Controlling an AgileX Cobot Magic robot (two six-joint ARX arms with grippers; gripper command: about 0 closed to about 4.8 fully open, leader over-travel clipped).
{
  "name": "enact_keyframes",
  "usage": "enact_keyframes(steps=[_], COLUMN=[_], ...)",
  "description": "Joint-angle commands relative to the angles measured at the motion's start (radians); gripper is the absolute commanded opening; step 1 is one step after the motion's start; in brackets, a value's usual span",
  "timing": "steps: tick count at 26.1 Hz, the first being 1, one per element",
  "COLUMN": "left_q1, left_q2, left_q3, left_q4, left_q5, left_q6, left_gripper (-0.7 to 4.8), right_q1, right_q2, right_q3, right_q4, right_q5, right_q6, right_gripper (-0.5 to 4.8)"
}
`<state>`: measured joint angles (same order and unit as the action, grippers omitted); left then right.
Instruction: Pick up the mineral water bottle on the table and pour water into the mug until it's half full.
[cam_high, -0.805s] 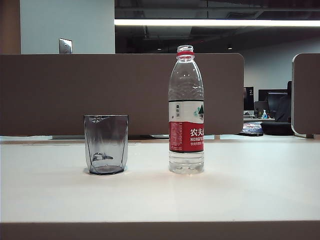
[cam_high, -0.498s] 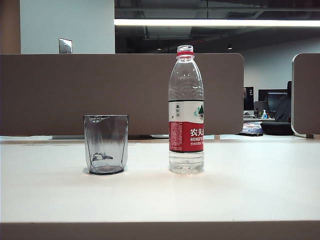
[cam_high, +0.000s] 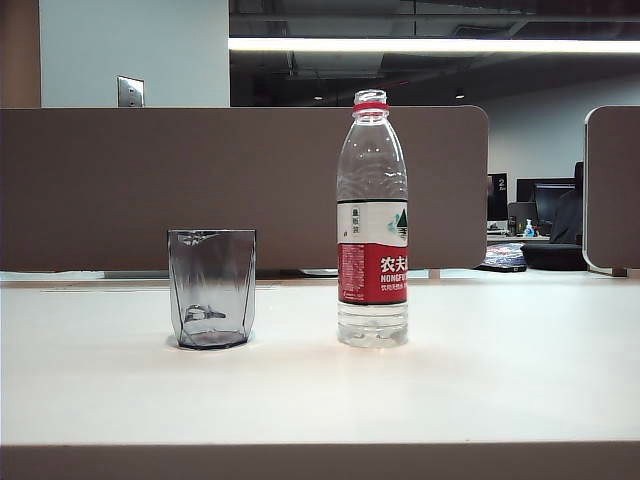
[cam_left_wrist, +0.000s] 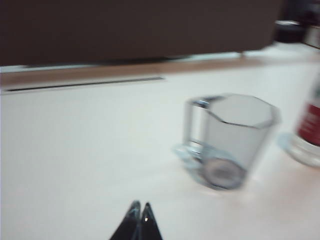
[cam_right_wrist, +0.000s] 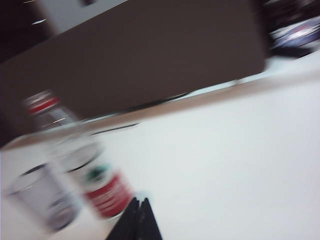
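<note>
Start of task: bottle (cam_high: 372, 220) and glass (cam_high: 212, 288) untouched on table (cam_high: 480, 380). Left gripper (cam_left_wrist: 138, 206) and right gripper (cam_right_wrist: 139, 201) with fingers together, well short of both. Next, probably: open right gripper, reach for bottle.

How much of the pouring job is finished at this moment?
Nothing is done yet. The tall clear plastic bottle with the red label stands upright, cap off, on the white table, apart from the short grey-tinted faceted glass, which looks empty. Both the left end effector and the right end effector are shut and hold nothing. Grasping, lifting and pouring all remain.
</note>
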<state>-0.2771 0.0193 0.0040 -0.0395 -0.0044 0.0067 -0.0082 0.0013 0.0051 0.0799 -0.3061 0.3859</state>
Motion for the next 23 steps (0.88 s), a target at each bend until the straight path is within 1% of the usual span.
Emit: enact_keyframes(steps=[1,2,3,5,8,9,10,11,12,13,14,15,16,17,18,19,20,21,23], left_q1=[-0.126,-0.161,-0.199,-0.243,-0.259,-0.259,-0.259,-0.259,-0.259,-0.259,-0.259,-0.259,-0.259,-0.259,-0.259,-0.259,-0.259,-0.259,-0.259], left_q2=[0.046,0.061,0.082,0.112,0.143,0.147,0.147,0.147,0.147,0.147,0.147,0.147,0.147,0.147,0.147,0.147,0.147,0.147,0.147], left_q3=[0.003,0.003,0.003,0.003,0.003,0.003,0.003,0.003,0.003,0.003,0.003,0.003,0.003,0.003,0.003,0.003,0.003,0.003,0.003], left_q4=[0.011,0.011,0.011,0.01,0.01,0.011,0.011,0.011,0.011,0.011,0.011,0.011,0.011,0.011,0.011,0.011,0.011,0.011,0.011], left_q5=[0.002,0.002,0.005,0.01,0.008,0.008,0.008,0.008,0.008,0.008,0.008,0.008,0.008,0.008,0.008,0.008,0.008,0.008,0.005], left_q6=[0.0,0.0,0.0,0.0,0.0,0.0,0.0,0.0,0.0,0.0,0.0,0.0,0.0,0.0,0.0,0.0,0.0,0.0,0.0], left_gripper=[-0.05,-0.05,-0.05,-0.05,-0.05,-0.05,-0.05,-0.05,-0.05,-0.05,-0.05,-0.05,-0.05,-0.05,-0.05,-0.05,-0.05,-0.05,-0.05], right_q1=[0.003,0.005,0.009,0.018,0.049,0.084,0.131,0.157,0.186,0.224,0.257,0.292,0.339,0.422,0.464,0.515,0.55,0.602,0.61], right_q2=[-0.002,-0.001,0.0,0.008,0.032,0.05,0.077,0.098,0.121,0.159,0.196,0.237,0.293,0.391,0.447,0.523,0.584,0.733,0.905], right_q3=[-0.004,-0.004,-0.004,-0.004,-0.004,0.004,0.018,0.024,0.029,0.035,0.039,0.039,0.039,0.039,0.04,0.047,0.057,0.087,0.132], right_q4=[-0.01,-0.02,-0.039,-0.074,-0.097,-0.096,-0.098,-0.098,-0.098,-0.096,-0.078,-0.048,-0.001,0.099,0.158,0.229,0.278,0.388,0.513], right_q5=[-0.213,-0.234,-0.237,-0.227,-0.235,-0.226,-0.181,-0.148,-0.111,-0.064,-0.035,-0.019,0.011,0.09,0.149,0.236,0.298,0.382,0.377], right_q6=[0.04,0.053,0.085,0.119,0.115,0.098,0.042,0.001,-0.045,-0.089,-0.101,-0.119,-0.163,-0.242,-0.286,-0.337,-0.374,-0.448,-0.47], right_gripper=[-0.08,-0.08,-0.09,-0.09,-0.09,-0.03,0.46,1.1,2.08,3.29,3.94,4.42,4.79,4.79,4.79,4.79,4.79,4.79,4.79])
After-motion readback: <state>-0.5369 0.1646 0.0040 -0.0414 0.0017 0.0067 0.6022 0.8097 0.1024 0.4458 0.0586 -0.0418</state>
